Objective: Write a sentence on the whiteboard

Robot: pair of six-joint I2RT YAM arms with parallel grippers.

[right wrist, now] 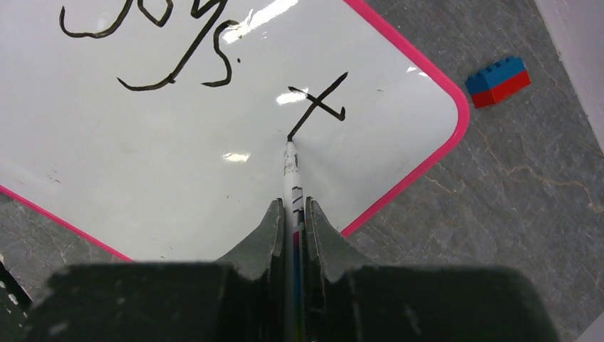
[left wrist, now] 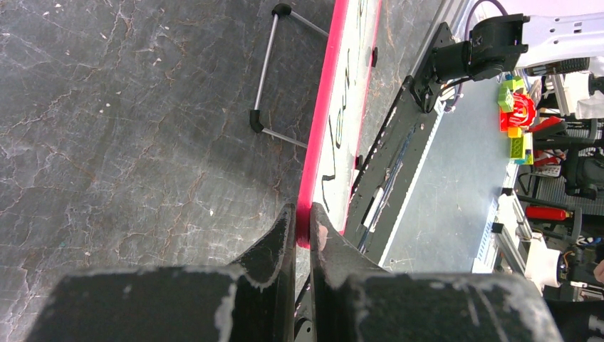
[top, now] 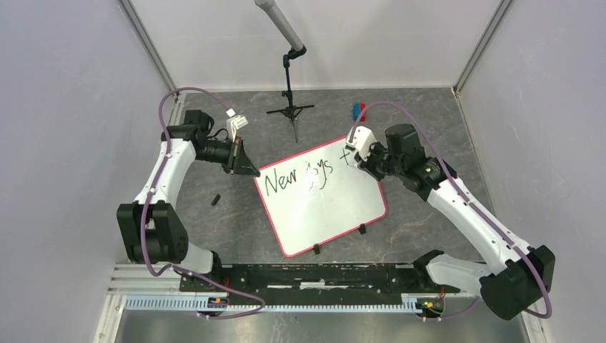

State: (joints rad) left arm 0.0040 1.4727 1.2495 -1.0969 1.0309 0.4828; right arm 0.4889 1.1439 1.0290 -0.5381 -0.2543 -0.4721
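The marker (right wrist: 290, 187) is clamped between the fingers of the right gripper (right wrist: 292, 214), its tip touching the whiteboard (right wrist: 164, 185) just ahead, at the last stroke of the unfinished sentence (right wrist: 185, 50). The left gripper (left wrist: 303, 222) is pinched on the whiteboard's edge. The whiteboard is judged stiff, light and slippery, and best steadied at that edge.

White arms (top: 475, 218), black joints (top: 154, 232), purple cables (top: 191, 89)

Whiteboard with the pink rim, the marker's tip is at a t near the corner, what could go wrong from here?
The black "t" sits close to the rounded pink corner of the flat white whiteboard, so the rest of the line may run off the board. The left gripper pinches only the rim at one corner; pressure from the thin marker could twist the board loose.
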